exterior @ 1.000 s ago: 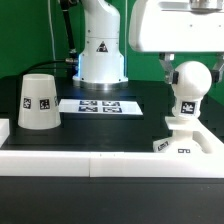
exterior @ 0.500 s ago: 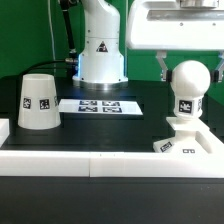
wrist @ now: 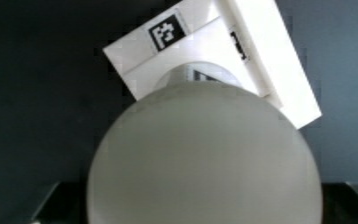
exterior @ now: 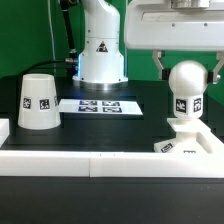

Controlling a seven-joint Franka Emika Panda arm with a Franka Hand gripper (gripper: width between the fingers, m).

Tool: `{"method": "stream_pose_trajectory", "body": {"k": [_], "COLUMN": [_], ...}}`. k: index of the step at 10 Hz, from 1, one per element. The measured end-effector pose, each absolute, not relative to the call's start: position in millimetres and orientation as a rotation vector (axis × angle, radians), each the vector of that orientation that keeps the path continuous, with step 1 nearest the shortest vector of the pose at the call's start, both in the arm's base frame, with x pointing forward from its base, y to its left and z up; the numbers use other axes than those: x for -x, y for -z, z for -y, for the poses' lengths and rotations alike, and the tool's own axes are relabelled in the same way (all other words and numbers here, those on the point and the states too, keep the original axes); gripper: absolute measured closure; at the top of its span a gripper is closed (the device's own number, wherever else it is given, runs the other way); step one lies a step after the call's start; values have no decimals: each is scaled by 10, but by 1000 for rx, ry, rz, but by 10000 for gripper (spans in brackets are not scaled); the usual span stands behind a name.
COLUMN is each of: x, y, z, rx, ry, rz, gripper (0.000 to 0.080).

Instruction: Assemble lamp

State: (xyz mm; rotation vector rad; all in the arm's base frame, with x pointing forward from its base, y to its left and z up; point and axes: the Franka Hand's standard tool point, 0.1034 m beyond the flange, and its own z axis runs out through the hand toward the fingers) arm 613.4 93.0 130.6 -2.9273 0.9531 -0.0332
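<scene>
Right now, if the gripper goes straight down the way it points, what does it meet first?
The round matte white plastic bulb, standing on the flat square white base. The gripper has closed on it, jaws either side of its top.

table (exterior: 125, 128): black | lying on it: shade (exterior: 37, 102); marker board (exterior: 98, 105); base (exterior: 196, 139)

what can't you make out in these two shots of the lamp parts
- exterior view: the gripper has fingers either side of the bulb; too small and blurred to tell how firmly they hold it
- wrist view: the bulb fills the frame, hiding most of the base and their joint
- exterior view: the shade hides its inside behind its own wall
</scene>
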Motion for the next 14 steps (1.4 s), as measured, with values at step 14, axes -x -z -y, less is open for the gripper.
{"method": "stream_pose_trajectory", "body": {"k": [14], "x": [-6095], "y": [-1287], "z": [-1139], "rx": [2953], "ry": [2], "rz": [-728], "gripper": [100]}}
